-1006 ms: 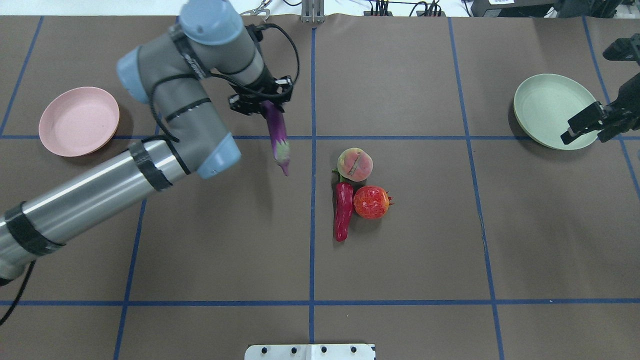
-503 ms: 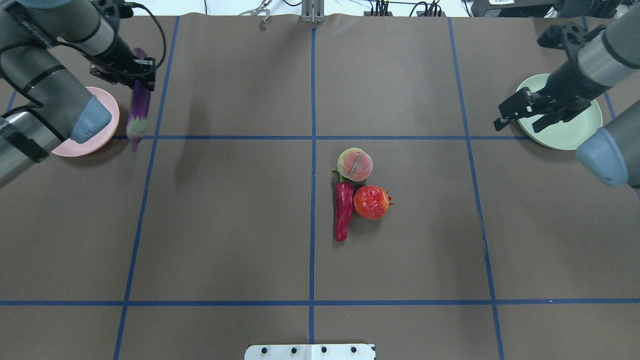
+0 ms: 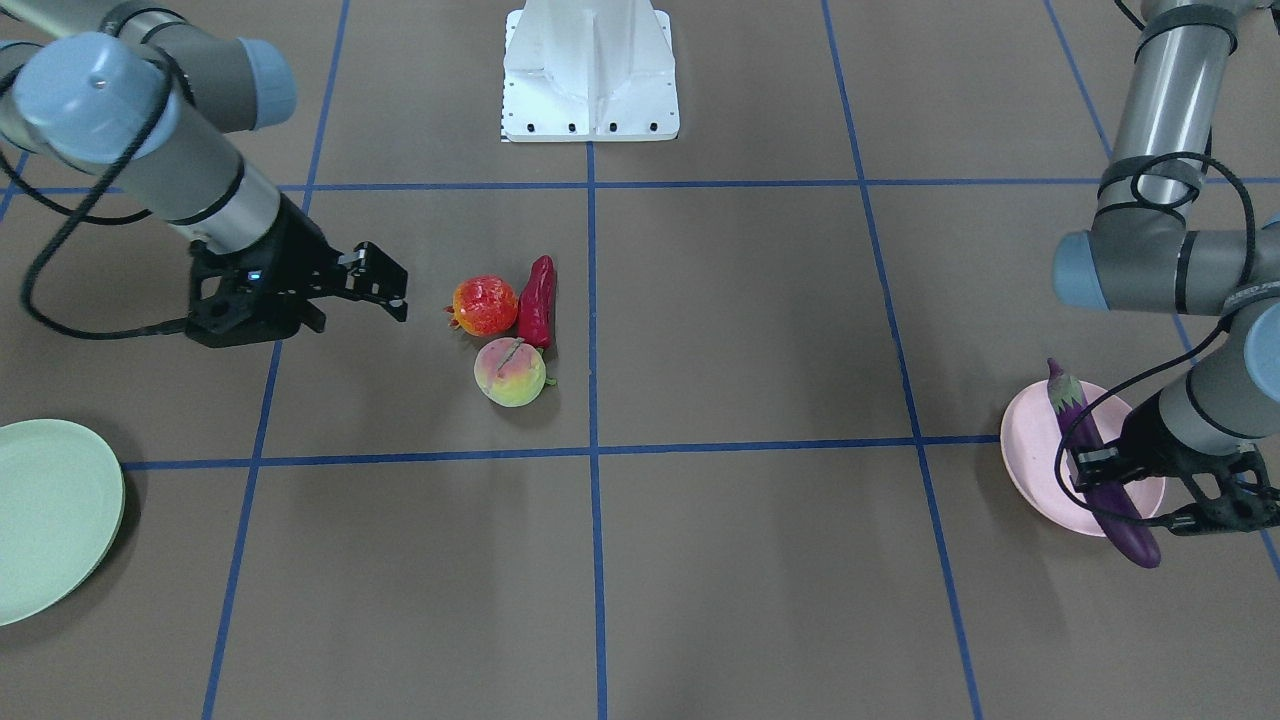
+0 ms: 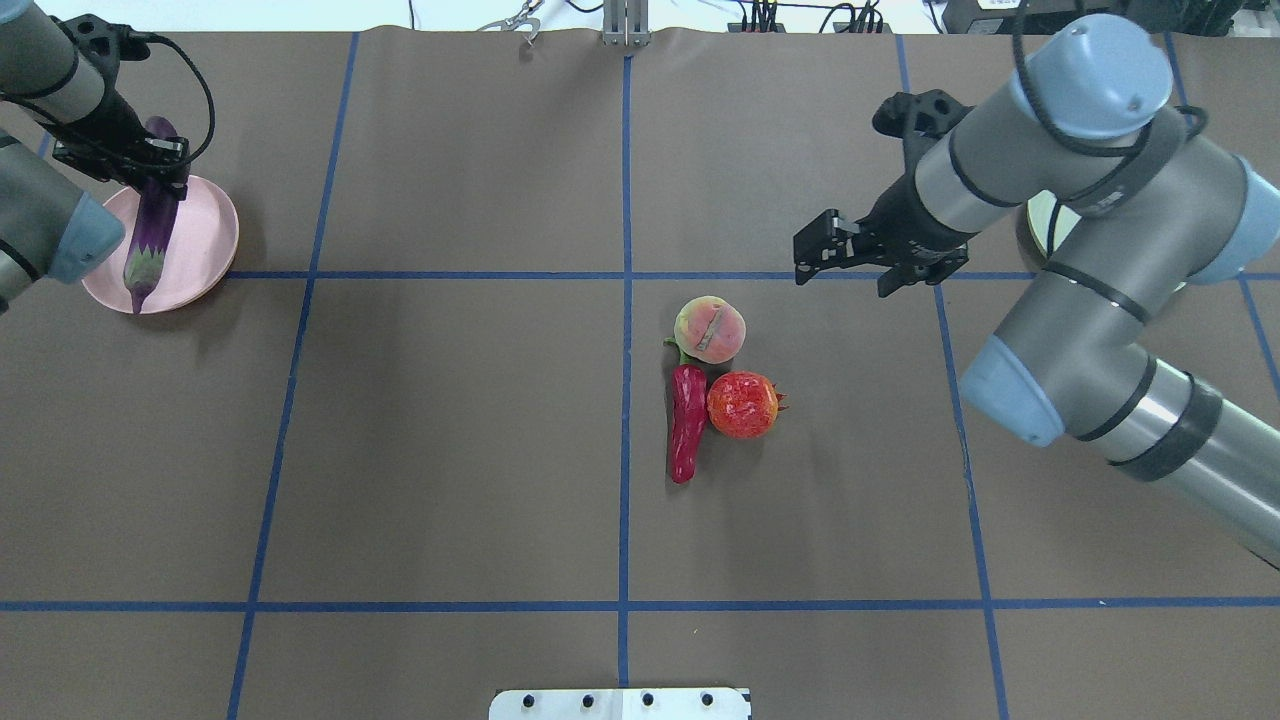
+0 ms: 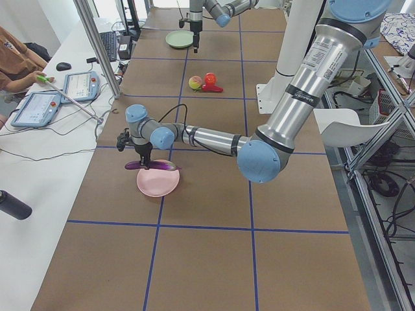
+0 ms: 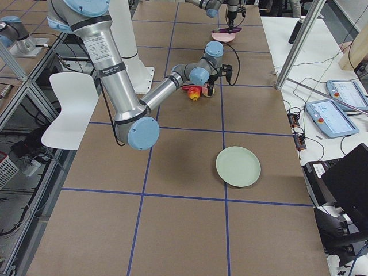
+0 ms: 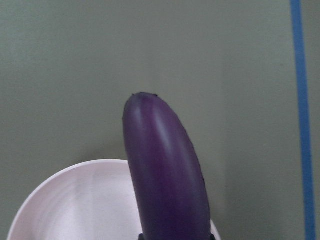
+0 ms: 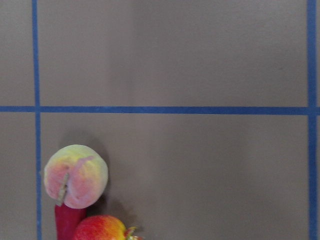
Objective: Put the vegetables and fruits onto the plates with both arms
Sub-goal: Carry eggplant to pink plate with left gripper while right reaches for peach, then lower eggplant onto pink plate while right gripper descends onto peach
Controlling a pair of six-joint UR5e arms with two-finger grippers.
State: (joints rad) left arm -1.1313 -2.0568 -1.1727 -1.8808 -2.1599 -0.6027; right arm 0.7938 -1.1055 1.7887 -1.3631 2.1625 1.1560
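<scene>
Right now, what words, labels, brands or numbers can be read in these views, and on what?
No text reads clearly.
Dark lettering on the left arm's silver tube: too small to read.
Dark lettering on the right arm's silver tube: too blurred to read.
Tablet screens: too small to read.
Eggplant, pink plate: no print.

Eggplant (image 4: pixel 148 240) over plate (image 4: pixel 210 235); chili (image 4: pixel 687 420) left of pomegranate (image 4: pixel 742 404) (peach (image 4: pixel 709 329) beyond).

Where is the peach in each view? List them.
Front-facing: peach, left of centre.
Overhead: peach, just right of centre.
Exterior left: peach, far, near the top.
Exterior right: top centre, tiny.
Left wrist: not in it.
Right wrist: peach, lower left.
Landmark: chili pepper beside it.
</scene>
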